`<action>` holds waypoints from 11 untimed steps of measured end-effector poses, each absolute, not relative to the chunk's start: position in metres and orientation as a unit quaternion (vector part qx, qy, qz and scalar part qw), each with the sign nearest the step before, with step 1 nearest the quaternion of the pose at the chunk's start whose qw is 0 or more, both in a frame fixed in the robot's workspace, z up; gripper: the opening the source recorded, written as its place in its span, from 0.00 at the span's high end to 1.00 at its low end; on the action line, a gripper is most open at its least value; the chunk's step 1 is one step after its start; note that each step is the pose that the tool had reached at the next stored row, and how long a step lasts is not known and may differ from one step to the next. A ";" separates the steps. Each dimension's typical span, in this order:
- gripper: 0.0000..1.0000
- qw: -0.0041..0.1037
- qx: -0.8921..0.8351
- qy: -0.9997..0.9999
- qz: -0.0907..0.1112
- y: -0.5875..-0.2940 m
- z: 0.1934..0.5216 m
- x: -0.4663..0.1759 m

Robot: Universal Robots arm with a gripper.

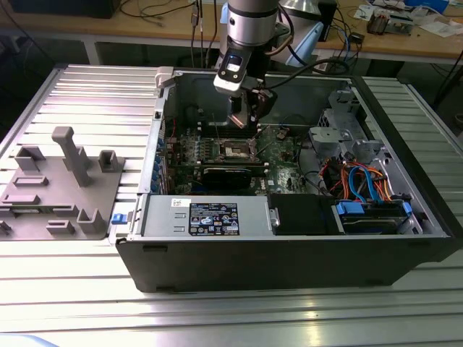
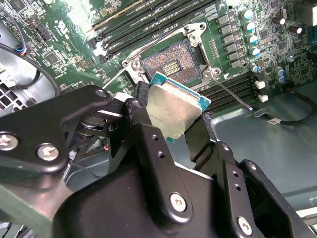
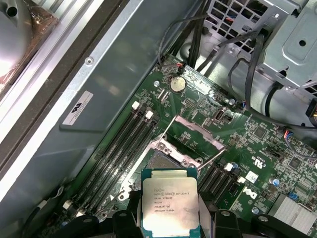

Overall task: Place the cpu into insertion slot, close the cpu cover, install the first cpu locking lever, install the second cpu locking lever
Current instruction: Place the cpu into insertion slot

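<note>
- Gripper (image 2: 173, 119) is clamped on the cpu (image 2: 176, 104), gripping two opposite edges.
- Cpu hangs just above the slot (image 2: 171, 62), apart from it. In the exterior view, the slot is about 6 o'clock from the gripper.
- Cover (image 3: 190, 133) looks flipped open.
- Risk, my judgement: a skewed or tilted seating could bend the pins, and the thin edge grip could slip.
- Cpu is slightly rectangular, its long axis running up and down in the first wrist view. Metal top faces away from the board.

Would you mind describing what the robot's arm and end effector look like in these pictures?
The arm is silver-grey and cylindrical, with a dark band at a joint, and a black cable loops off its wrist. The end effector is matte black, with angular, plate-like linkage fingers joined by silver screws.
</note>
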State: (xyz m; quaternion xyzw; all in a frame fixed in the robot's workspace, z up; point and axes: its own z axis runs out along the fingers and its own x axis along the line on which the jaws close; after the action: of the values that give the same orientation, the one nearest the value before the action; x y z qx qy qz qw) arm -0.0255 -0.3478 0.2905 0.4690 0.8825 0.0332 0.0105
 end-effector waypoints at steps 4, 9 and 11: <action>0.46 0.011 0.471 0.881 0.033 -0.348 0.290 -0.026; 0.46 0.011 0.473 0.880 0.033 -0.348 0.290 -0.026; 0.46 0.011 0.475 0.879 0.033 -0.348 0.290 -0.026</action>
State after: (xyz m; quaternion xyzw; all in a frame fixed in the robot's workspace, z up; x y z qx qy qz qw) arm -0.0255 -0.3478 0.2900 0.4747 0.8795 0.0332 0.0108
